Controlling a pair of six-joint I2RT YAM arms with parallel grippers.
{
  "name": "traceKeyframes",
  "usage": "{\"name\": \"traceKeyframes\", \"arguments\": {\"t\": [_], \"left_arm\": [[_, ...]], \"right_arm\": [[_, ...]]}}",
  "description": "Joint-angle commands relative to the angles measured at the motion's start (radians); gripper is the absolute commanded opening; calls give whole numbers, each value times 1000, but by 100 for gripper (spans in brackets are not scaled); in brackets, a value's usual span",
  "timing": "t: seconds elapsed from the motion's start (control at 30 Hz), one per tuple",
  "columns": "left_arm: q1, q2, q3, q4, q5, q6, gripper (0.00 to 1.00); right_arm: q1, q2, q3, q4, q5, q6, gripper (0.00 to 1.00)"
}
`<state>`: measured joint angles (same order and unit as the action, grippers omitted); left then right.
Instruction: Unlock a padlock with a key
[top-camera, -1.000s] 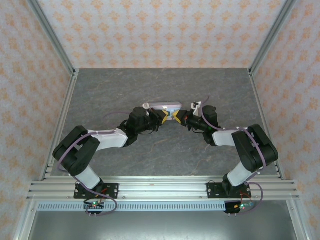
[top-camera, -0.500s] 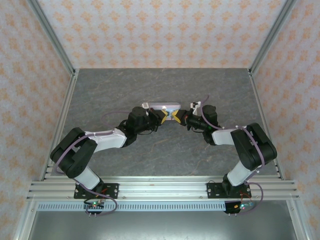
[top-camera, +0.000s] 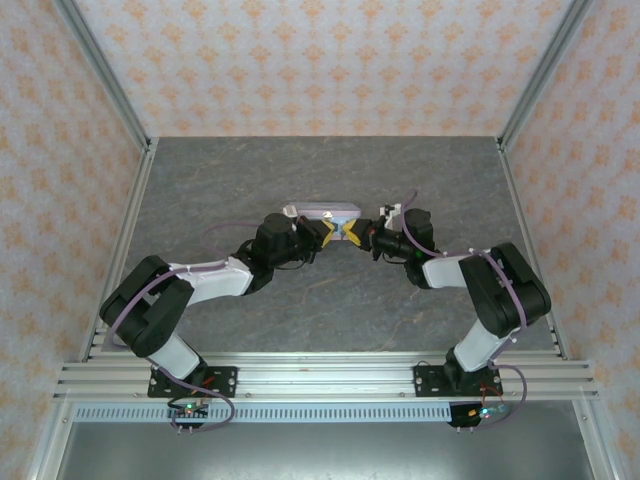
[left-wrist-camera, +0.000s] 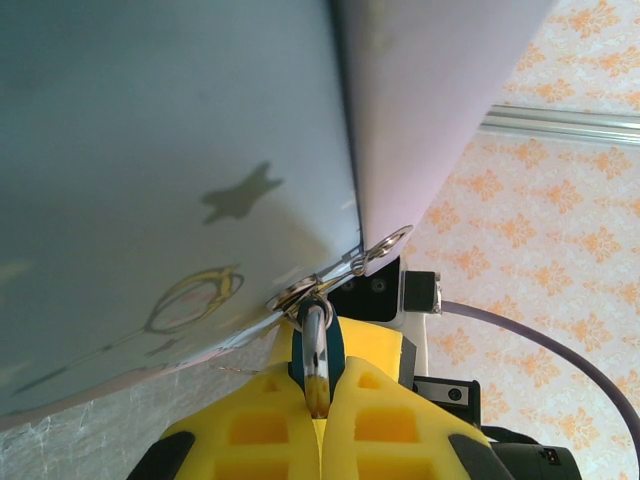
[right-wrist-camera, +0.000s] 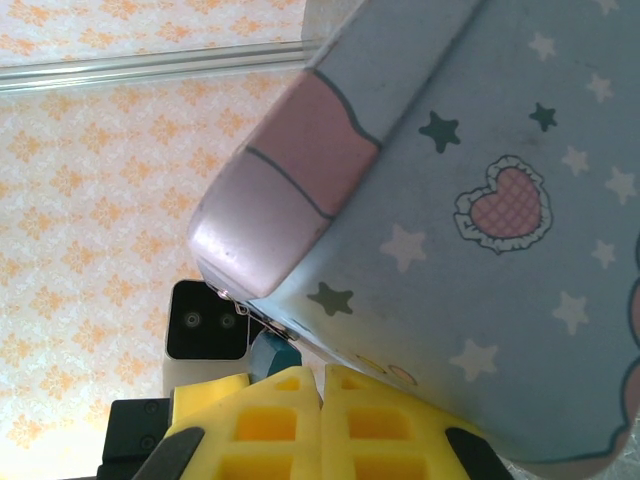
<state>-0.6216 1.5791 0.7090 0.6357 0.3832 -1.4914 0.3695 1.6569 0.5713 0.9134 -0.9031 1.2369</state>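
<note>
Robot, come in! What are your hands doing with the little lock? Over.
Left hand shut on the padlock. Right hand shut, tips beside it. Lock sits at a corner of the tin, which crowds both hands.

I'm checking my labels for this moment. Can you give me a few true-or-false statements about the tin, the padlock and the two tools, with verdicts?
1. The left tool is shut on the teal padlock. True.
2. The right tool stands wide open. False: its yellow fingers are pressed together.
3. The tin bears stars and a pink heart. True.
4. The tin sits in the far left corner of the table. False: it is near the middle, right by both tools.
</note>
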Motion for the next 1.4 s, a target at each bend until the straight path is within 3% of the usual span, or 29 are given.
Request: {"name": "traceKeyframes", "arguments": {"t": [0.0,0.7,1.07,1.37], "left_arm": [[-85,-76,21,189,220,3,0],[-86,-100,10,197,215,-8,0],[-84,-157,3,29,168,124,0],[-38,-240,-55,-109,139,275,0]], "right_arm": [[18,40,36,-15,0,-27,0],[-15,117,61,40,-41,-28,0],[-14,63,11,-2,-6,-51,0],[-14,-70,-14,-171,43,-135,0]]}}
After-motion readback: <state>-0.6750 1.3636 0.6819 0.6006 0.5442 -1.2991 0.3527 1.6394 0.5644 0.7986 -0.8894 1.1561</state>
